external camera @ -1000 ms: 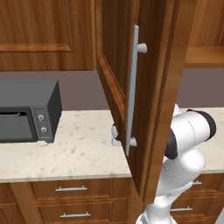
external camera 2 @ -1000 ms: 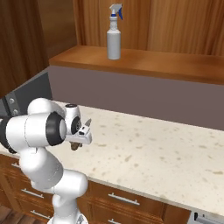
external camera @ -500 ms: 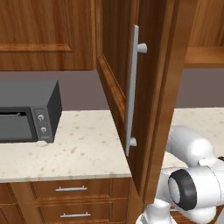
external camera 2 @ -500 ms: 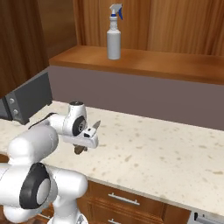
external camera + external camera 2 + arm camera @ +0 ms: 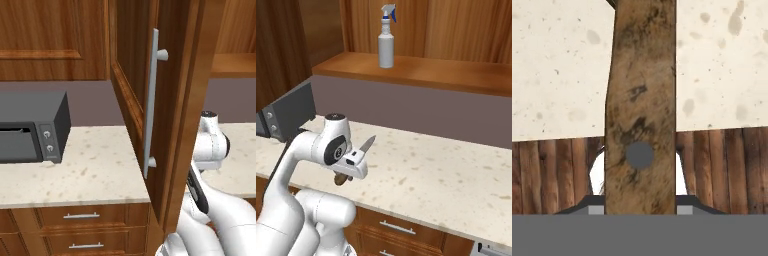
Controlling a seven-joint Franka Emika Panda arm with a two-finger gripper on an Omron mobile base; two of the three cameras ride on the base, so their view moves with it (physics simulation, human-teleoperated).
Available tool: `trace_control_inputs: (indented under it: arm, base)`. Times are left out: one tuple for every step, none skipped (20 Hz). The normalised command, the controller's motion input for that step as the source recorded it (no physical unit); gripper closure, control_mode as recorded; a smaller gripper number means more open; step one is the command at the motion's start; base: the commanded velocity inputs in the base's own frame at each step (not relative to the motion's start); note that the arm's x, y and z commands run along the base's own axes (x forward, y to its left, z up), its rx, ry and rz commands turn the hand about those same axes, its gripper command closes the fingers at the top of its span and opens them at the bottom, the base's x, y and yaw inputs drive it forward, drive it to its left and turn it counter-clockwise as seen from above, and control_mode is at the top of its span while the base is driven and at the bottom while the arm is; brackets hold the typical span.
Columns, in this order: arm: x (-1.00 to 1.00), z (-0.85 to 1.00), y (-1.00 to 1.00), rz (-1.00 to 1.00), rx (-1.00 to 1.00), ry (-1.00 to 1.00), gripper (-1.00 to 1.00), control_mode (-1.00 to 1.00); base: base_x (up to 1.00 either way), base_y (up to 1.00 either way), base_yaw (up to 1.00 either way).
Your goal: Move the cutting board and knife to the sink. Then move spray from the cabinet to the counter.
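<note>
The claw (image 5: 351,172) is closed on the knife (image 5: 367,145), gripping its dark wooden handle; the silver blade sticks up and forward out of the claw, tilted, above the front part of the table (image 5: 421,175). In the hand view the knife handle (image 5: 641,110) runs straight up the middle between the two finger tips, with the speckled table top behind it and the wooden floor below.

The spray bottle (image 5: 387,37) stands upright on the open cabinet's wooden shelf (image 5: 421,70), well apart from the claw and higher than it, above the grey back wall strip. Nothing stands on the table between the claw and that shelf.

From the left base view the cabinet door (image 5: 142,100) hangs swung open toward the robot, its long silver bar handle (image 5: 152,100) running vertically down its face; the door's edge stands in front of the arm and hides much of it. A dark grey toaster oven (image 5: 32,127) sits on the table to the left, well clear of the door. Drawers (image 5: 82,216) with short handles line the front under the table.
</note>
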Motion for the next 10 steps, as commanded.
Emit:
trace_control_inputs:
  arm:
    - [-1.0, 0.98, -0.31, -0.04, 0.0, -0.01, 1.0, -1.0]
    - [-1.0, 0.91, -0.26, -0.03, 0.0, -0.01, 1.0, -1.0]
    - [-0.99, 0.88, -0.24, -0.03, 0.0, 0.0, 1.0, -1.0]
    - [-0.96, 0.89, -0.24, -0.03, -0.01, 0.0, 1.0, -1.0]
    - [-0.96, 0.87, -0.21, -0.03, -0.01, 0.0, 1.0, -1.0]
    - [-0.93, 0.85, -0.18, -0.02, -0.03, -0.01, 1.0, -1.0]
    - [-0.94, 0.79, -0.11, -0.02, -0.04, -0.01, 1.0, -1.0]
    - [-0.88, 0.73, -0.09, -0.02, -0.05, 0.0, 1.0, -1.0]
    - [-0.87, 0.69, -0.13, -0.01, -0.05, -0.01, 1.0, -1.0]
    - [-0.84, 0.64, -0.12, 0.0, -0.05, -0.01, 1.0, -1.0]
  base:
    - [0.0, 0.0, 0.0]
    - [0.0, 0.0, 0.0]
    - [0.0, 0.0, 0.0]
    - [0.0, 0.0, 0.0]
    - [0.0, 0.0, 0.0]
    - [0.0, 0.0, 0.0]
    - [0.0, 0.0, 0.0]
    - [0.0, 0.0, 0.0]
    - [0.0, 0.0, 0.0]
    - [0.0, 0.0, 0.0]
